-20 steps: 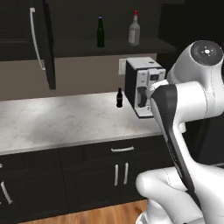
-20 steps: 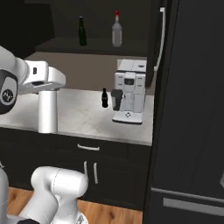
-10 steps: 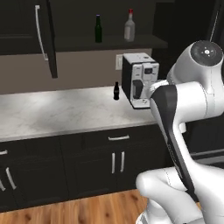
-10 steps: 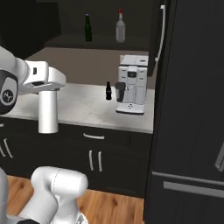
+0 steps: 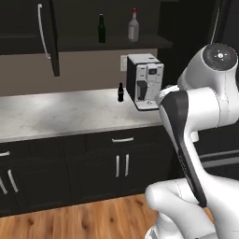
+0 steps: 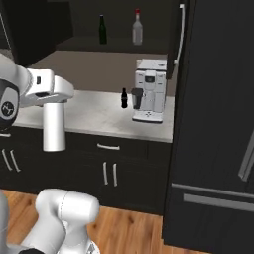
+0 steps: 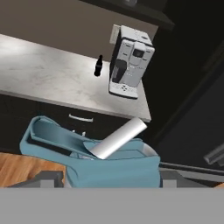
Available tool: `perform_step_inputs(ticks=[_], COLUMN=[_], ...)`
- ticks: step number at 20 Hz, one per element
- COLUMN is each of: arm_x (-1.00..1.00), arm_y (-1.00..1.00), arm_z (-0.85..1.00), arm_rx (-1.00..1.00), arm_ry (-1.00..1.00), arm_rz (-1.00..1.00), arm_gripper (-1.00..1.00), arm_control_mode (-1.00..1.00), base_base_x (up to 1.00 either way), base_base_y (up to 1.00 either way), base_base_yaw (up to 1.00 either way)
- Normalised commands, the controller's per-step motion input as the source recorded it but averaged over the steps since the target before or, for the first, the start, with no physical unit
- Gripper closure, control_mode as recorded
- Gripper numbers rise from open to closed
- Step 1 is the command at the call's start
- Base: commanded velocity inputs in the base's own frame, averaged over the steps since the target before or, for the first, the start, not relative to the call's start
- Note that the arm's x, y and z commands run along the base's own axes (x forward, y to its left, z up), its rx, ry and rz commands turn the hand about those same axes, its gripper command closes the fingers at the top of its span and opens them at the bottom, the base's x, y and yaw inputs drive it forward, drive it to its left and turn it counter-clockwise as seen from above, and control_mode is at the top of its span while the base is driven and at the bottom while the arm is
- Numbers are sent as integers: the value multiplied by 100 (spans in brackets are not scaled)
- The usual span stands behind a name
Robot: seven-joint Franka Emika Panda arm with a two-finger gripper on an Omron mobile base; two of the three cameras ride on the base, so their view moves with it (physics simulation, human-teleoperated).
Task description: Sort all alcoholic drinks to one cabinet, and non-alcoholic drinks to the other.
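**A:** Two bottles are already up high in the left base view: the beer bottle (image 5: 101,28) and, at its three o'clock, the liquor bottle (image 5: 133,25), both upright on the upper shelf (image 5: 116,44). The cola bottle (image 5: 120,92) stands on the bench (image 5: 56,114), just at nine o'clock of the coffee machine (image 5: 145,80). Up at ten o'clock is a dark cabinet door (image 5: 49,28) with a long silver handle.

**B:** And the right base view?

**A:** At nine o'clock the gripper (image 6: 53,99) points forward, towards the bench, and the white flask (image 6: 53,126) hangs straight below it, in front of the bench edge and well apart from the cola bottle. I can't see the jaws themselves there.

**B:** Does the hand view settle it?

**A:** Yes. The flask's light-blue lid (image 7: 109,168) sits right against the camera at six o'clock, and its white spout sticks up toward one o'clock. The gripper is clamped on the flask at the lid end. The bench, cola bottle and coffee machine lie beyond, at twelve o'clock.

**B:** So which step?

**A:** I'd say the alcohol is sorted and the flask is being carried to the other cabinet. Next it has to go up to shelf height, pass the open door and be set down upright. Then comes the cola bottle.
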Motion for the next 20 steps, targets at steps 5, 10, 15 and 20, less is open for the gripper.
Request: perform_step_inputs(ticks=[5,10,15,20], arm_x=[0,0,0,0], arm_y=[0,0,0,0], arm_z=[0,0,0,0], arm_rx=[0,0,0,0], arm_ry=[0,0,0,0], arm_rz=[0,0,0,0], arm_gripper=[100,100,100,100], arm_control_mode=[100,100,100,100], base_base_x=[-12,0,0,0], base_base_y=[-47,-21,-27,-30], base_base_yaw=[-8,-50,-59,-59])
